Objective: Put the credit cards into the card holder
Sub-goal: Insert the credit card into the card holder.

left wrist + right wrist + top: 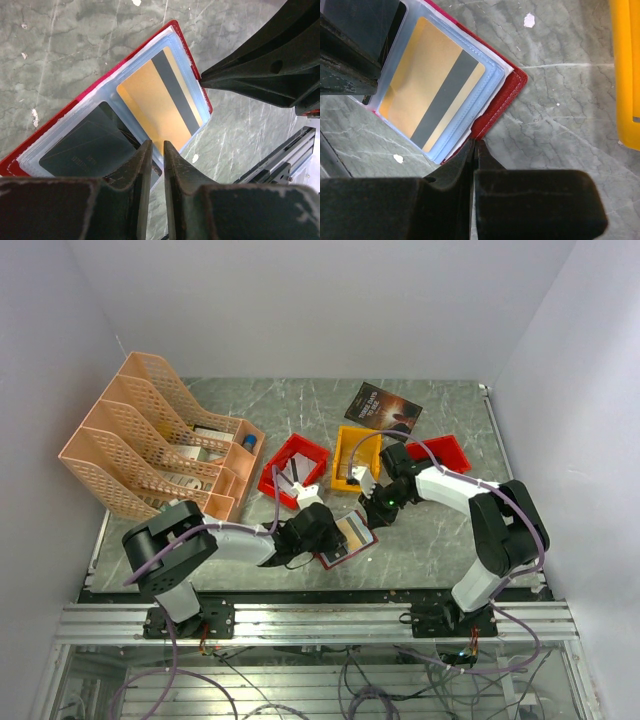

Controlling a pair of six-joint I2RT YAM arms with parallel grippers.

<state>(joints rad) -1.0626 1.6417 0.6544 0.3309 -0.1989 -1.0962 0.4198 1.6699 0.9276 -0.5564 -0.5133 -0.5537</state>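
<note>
**A:** How does the left gripper (157, 145) stand?

**B:** Its two fingers are almost together, with only a narrow slit between them. The tips stand over one edge of the card holder (105, 92), on its clear pocket. Whether they pinch the plastic, I cannot tell.

**A:** And the right gripper (474, 145)?

**B:** Its fingers are pressed together, and I see no gap. The tips touch the dark-red edge of the card holder, on the side opposite to the left gripper. Whether any leather is between them is hidden.

**A:** Where does the card holder lie?

**B:** It lies open and flat on the grey-green marbled table (300, 400), between the two grippers, with the inner side up.

**A:** Are there cards in it?

**B:** Yes. A gold card (155, 100) with a dark stripe sits in the pale blue pocket at the right gripper's end of the card holder. A dark card (85, 150) sits in the pocket beside it, partly under the left fingers.

**A:** What stands around the card holder?

**B:** Just beyond it, toward the back wall, there is a yellow bin (357, 455). Beyond it and to the left is a red bin (293, 468). Beyond it and to the right is a second red bin (440, 452), partly behind the right arm. Farther beyond lies a dark booklet (383, 408) with an orange glow on the cover. Well apart to the left of the card holder stands an orange file rack (150, 435).
</note>
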